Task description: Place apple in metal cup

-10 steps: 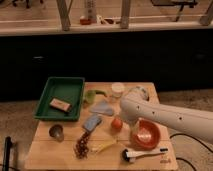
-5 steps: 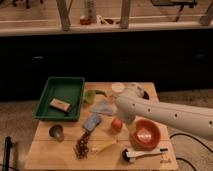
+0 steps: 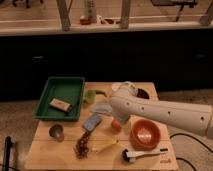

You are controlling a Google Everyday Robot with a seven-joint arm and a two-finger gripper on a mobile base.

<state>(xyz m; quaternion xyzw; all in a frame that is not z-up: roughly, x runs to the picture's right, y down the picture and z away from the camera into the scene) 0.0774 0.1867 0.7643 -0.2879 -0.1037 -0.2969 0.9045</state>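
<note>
The apple [image 3: 115, 124] is a small orange-red fruit lying on the wooden table [image 3: 60, 155], just left of the orange-red bowl [image 3: 145, 134]. The metal cup [image 3: 56, 132] stands upright near the table's left front, well apart from the apple. My white arm [image 3: 160, 114] reaches in from the right. Its gripper [image 3: 120, 119] is directly above and behind the apple, mostly hidden under the wrist. Whether it touches the apple cannot be told.
A green tray [image 3: 47, 95] at back left holds a wooden block [image 3: 59, 105]. A blue-grey item [image 3: 92, 122], a green item [image 3: 93, 95], a brown cluster [image 3: 81, 147], a yellow piece [image 3: 106, 145] and a white-handled brush [image 3: 142, 154] lie around the apple.
My arm has moved a little to the left, bringing the gripper over the apple. The apple and the cup have not moved.
</note>
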